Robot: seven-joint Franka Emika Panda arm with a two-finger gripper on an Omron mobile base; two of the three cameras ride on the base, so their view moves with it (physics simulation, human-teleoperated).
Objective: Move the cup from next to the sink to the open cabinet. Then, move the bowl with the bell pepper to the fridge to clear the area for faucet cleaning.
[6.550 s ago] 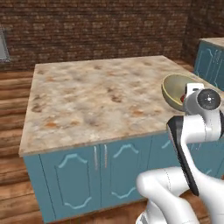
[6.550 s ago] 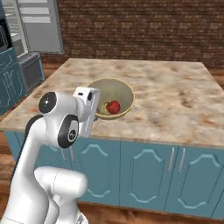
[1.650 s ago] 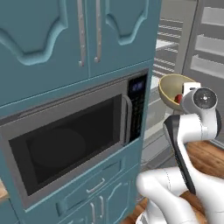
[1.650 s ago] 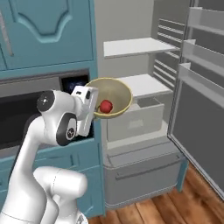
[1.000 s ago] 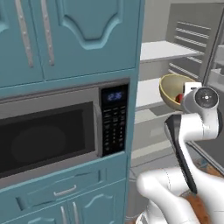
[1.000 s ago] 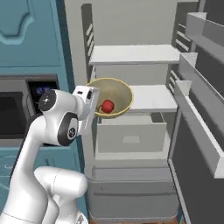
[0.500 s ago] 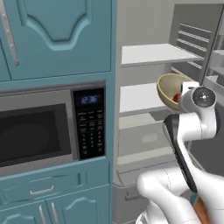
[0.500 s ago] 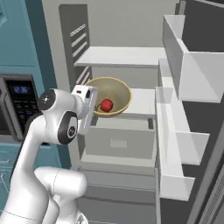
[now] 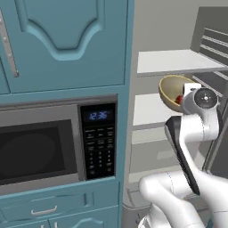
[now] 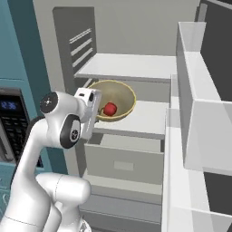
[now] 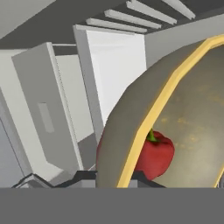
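A dark built-in microwave (image 9: 38, 151) sat in the teal cabinetry, its control panel (image 9: 99, 140) lit with blue digits (12:36). Above it hung a teal cabinet door (image 9: 67, 40) with a curved panel, and below ran a teal drawer (image 9: 49, 207).

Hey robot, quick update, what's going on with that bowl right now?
Jaws shut on the bowl rim. Pepper inside, bowl held up before the open fridge shelves. Nothing seen in the way.
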